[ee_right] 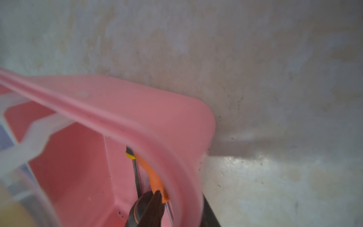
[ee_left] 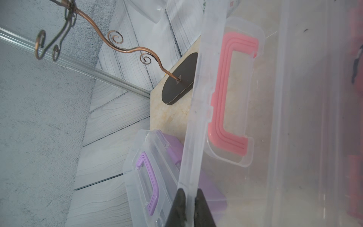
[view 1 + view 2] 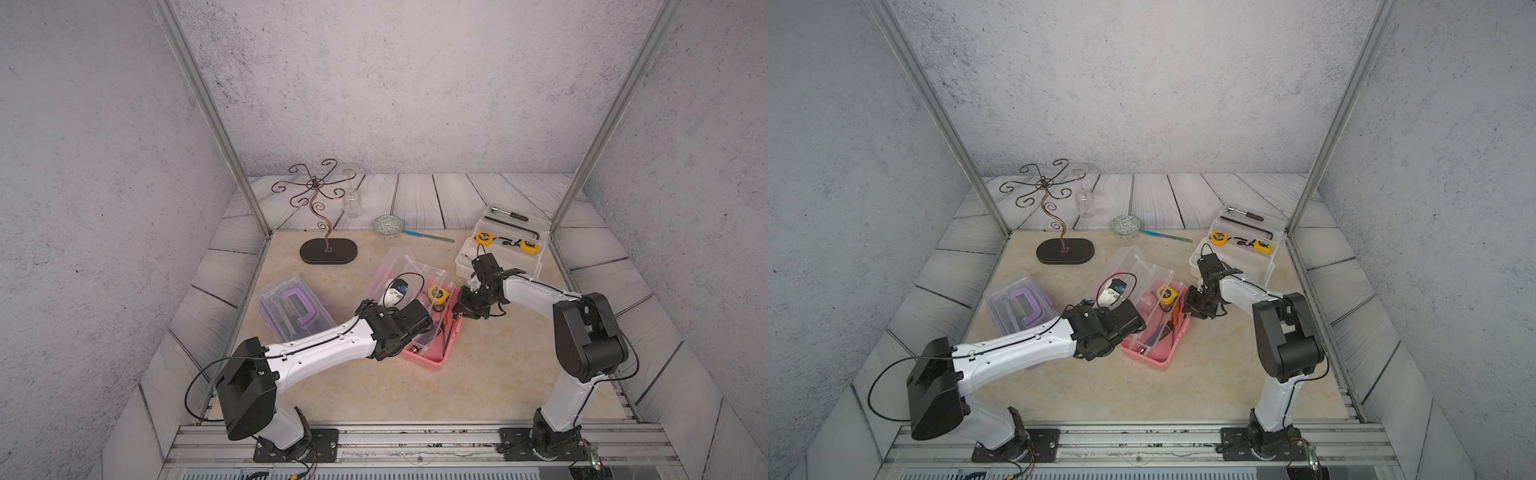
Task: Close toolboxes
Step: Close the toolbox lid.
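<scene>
Looking at the pink box, we find it mid-bench, slewed, between the purple box, which appears shut, and the white box at the far right, which stands open. Its clear lid is raised on the hinge. Our left claw is closed on that lid's thin edge, a finger on each face, with the pink handle further along the panel. Our right claw straddles the base rim at a corner, one finger inside beside an orange tool and one outside; it is slack and opening, not clamped. We judge the box light and apt to skid on the smooth bench, so the base wants bracing. The lid looks thin, slick and springy. It would twist if driven from a corner, so we would hold the edge near its middle and press flat beside the handle. The tool by the rim may foul the closing.
</scene>
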